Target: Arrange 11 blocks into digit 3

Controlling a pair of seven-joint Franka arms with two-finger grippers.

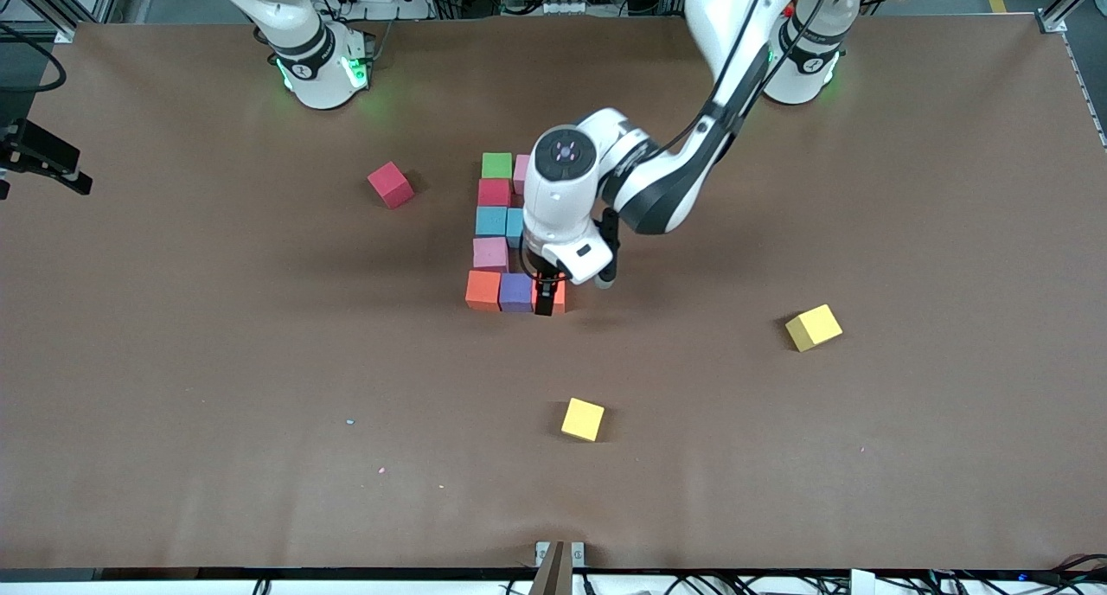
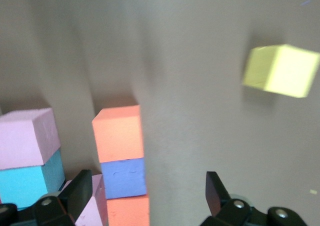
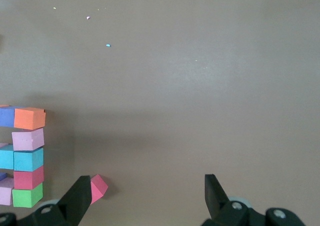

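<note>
blocks [image 1: 499,236] clustered mid-table | left claw [image 1: 546,301] open over them | right claw [image 3: 145,198] open, empty

The left gripper [image 1: 547,299], open, blocks the block cluster [image 1: 493,232] mid-bench. Two yellow cubes [image 1: 583,419] [image 1: 813,327] and a loose red block [image 1: 391,184] stand apart; the bench [image 1: 173,405] corners are free.

The left arm reaches to mid-table, its left gripper [image 1: 547,299] pointing down, fingers apart. The right arm waits near its base, right gripper [image 3: 145,198] spread wide.
</note>
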